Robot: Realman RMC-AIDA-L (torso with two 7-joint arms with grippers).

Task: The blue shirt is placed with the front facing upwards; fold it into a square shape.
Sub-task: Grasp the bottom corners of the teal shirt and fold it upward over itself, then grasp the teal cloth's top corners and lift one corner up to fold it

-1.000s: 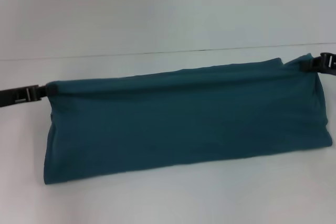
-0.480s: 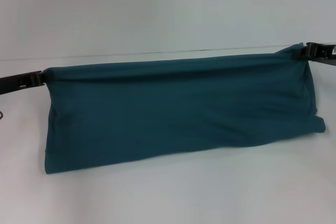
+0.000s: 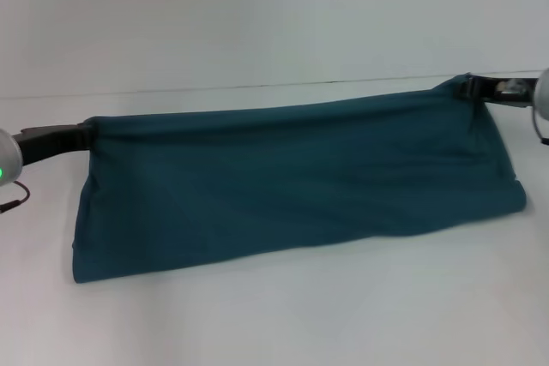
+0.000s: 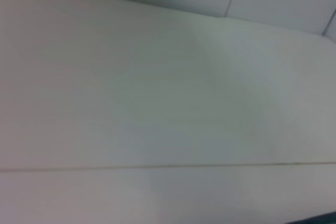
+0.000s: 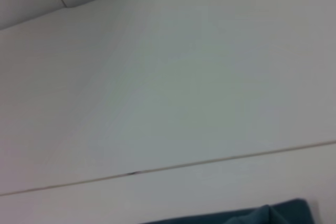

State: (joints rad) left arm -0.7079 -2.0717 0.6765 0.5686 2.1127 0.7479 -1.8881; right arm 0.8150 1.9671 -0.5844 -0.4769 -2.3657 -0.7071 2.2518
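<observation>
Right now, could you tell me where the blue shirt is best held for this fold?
At the two ends of its raised upper edge, each approached from its own outer side. The blue shirt hangs stretched between the left gripper and right gripper, its lower fold resting on the table.

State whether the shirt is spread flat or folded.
Folded and lifted: the blue shirt hangs as a long band between the left gripper and right gripper.

white table [image 3: 283, 315] — plain surface, thin seam across it | pale wall [image 3: 257, 15] — behind table
</observation>
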